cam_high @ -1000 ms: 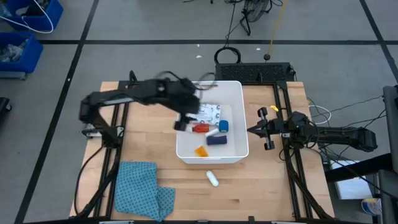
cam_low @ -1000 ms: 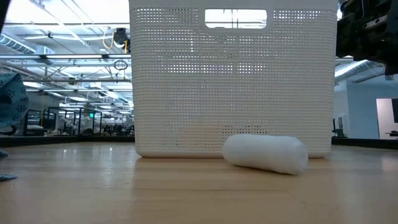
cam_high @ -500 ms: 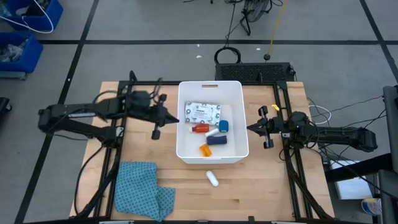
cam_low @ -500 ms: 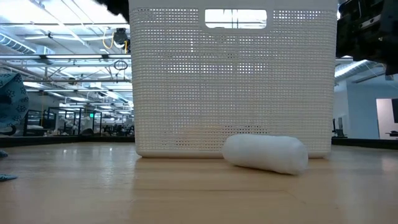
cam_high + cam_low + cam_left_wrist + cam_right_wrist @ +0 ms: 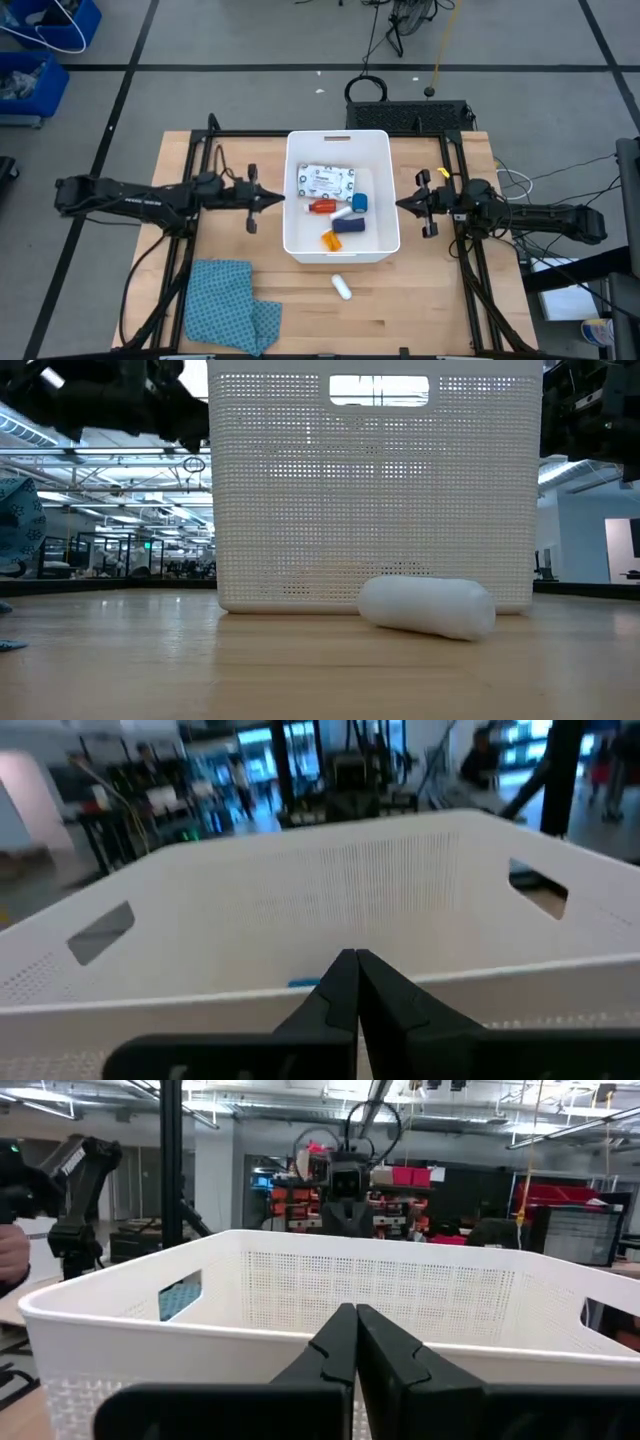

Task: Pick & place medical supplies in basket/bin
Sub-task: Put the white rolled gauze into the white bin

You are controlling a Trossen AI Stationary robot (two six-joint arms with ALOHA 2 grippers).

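Since a second ago the left arm has been drawn back out of the white tub (image 5: pixel 296 240), where it had been reaching over the items, and is now stretched level beside the tub's left wall, with the left gripper (image 5: pixel 277 198) pointing at that wall from just outside. Its jaws, which were apart a second ago, are now pressed together on nothing, as the left wrist view shows. The right gripper (image 5: pixel 402 206) has not been moved: it is held just off the tub's right wall, jaws likewise pressed together and empty.

Inside the tub are seen a white printed flat packet (image 5: pixel 326 180), a red bottle (image 5: pixel 322 207), a blue tape roll (image 5: pixel 359 202), a dark blue strip (image 5: pixel 348 225) and an orange pill bottle (image 5: pixel 327 241).

One white cylinder (image 5: pixel 342 288) is left outside, lying on its side on the counter (image 5: pixel 430 310) just in front of the tub's near short wall, its long axis tilted a little against that wall. It lies slightly to the right of the tub's middle, so the right gripper is judged marginally nearer, though both are well back from it. A blue patterned cloth (image 5: pixel 225 304) lies at the counter's near left corner, apart from everything.
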